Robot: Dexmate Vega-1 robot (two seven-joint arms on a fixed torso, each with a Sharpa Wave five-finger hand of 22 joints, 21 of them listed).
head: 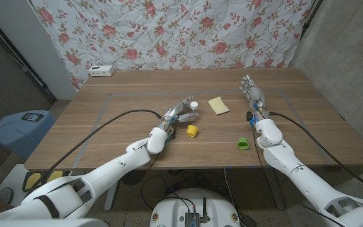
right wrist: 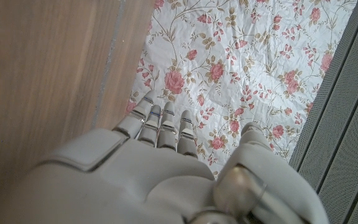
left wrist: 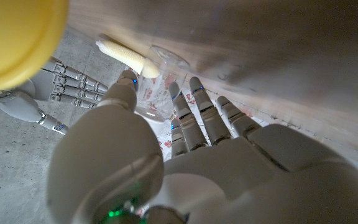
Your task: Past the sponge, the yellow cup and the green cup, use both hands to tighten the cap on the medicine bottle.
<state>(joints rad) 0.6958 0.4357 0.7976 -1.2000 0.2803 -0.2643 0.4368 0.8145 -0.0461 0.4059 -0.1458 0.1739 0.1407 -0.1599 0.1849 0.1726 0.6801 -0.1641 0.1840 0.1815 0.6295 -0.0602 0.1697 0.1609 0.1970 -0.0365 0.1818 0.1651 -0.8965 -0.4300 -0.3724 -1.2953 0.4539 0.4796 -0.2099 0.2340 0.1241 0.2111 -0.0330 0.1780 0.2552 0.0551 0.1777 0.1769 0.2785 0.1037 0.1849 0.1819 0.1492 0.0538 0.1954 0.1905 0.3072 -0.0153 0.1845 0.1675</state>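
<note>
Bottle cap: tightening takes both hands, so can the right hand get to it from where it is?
Probably yes. The right hand is open, and only the sponge lies between it and the bottle at the left hand.

Clear medicine bottle [head: 193,108], white cap, upright, beside yellow sponge [head: 218,105].

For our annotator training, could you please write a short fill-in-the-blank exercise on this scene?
1. The left hand has its fingers around the ____ bottle.
2. The cup nearest that hand is ____.
3. The sponge lies between the bottle and the ____ hand.
4. The green cup lies on the ____.

Missing words: medicine; yellow; right; table
</note>
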